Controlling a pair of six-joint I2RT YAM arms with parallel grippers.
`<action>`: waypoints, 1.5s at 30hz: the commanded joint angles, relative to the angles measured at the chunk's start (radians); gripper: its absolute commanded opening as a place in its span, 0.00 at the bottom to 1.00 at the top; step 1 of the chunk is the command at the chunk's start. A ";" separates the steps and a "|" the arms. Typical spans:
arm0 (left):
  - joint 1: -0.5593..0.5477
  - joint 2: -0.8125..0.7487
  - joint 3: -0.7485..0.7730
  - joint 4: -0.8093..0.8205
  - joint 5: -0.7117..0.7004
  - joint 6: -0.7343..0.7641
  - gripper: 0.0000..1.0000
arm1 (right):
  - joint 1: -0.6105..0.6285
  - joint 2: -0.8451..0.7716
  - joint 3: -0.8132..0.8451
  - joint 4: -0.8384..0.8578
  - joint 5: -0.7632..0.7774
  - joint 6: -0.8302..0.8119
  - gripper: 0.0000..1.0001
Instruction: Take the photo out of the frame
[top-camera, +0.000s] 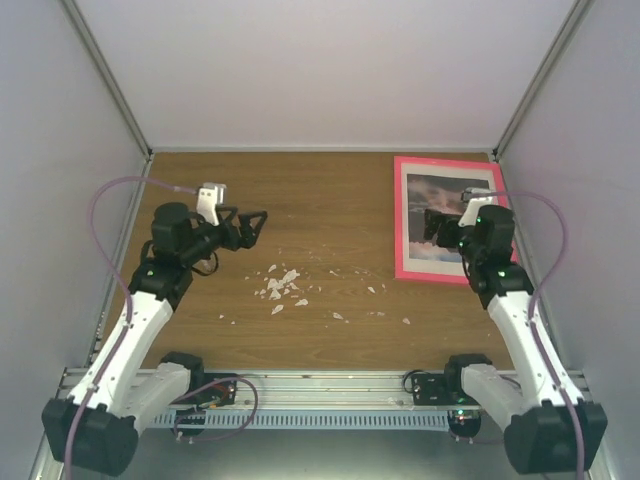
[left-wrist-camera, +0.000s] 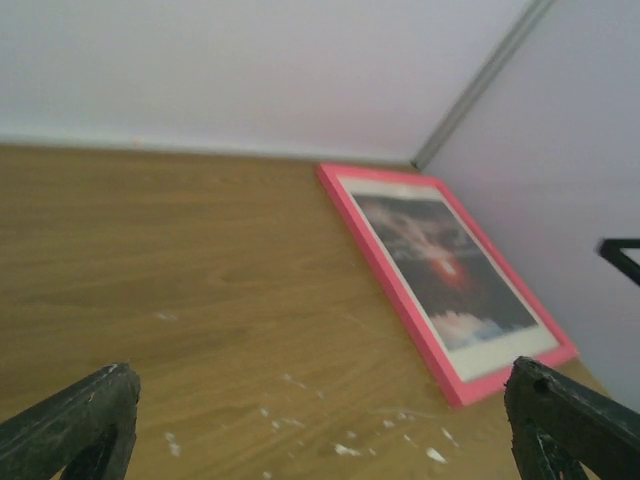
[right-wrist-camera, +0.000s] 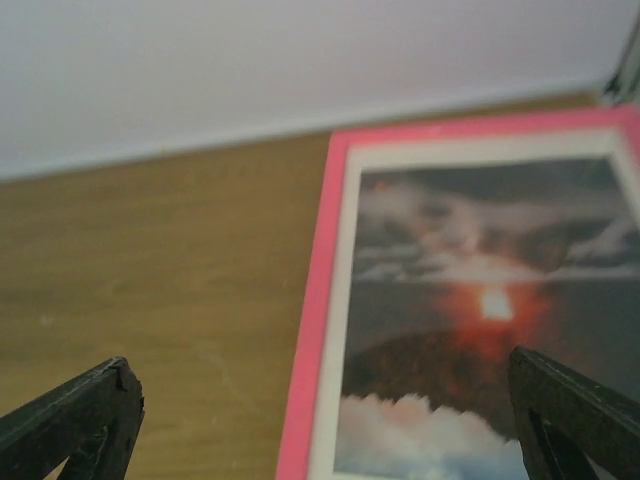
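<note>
Nearest, at the bottom left, the left arm rises from its base. The left gripper (top-camera: 254, 228) hovers over the wooden table (top-camera: 340, 195), fingers spread wide and empty. White flakes (top-camera: 281, 287) lie scattered mid-table. At the far right, the frame (top-camera: 398, 222) lies flat with the photo (top-camera: 440, 192) face up inside. The right gripper (top-camera: 432, 228) hangs over it, fully spread, gripping nothing.
</note>
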 joint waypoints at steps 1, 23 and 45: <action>-0.113 0.089 -0.010 -0.003 -0.007 -0.076 0.99 | 0.046 0.108 -0.006 -0.049 -0.119 0.038 1.00; -0.416 0.381 -0.070 0.111 -0.182 -0.209 0.99 | 0.245 0.579 -0.030 -0.006 -0.087 0.118 1.00; -0.435 0.401 -0.073 0.123 -0.191 -0.210 0.99 | 0.334 0.603 -0.054 -0.023 -0.045 0.167 1.00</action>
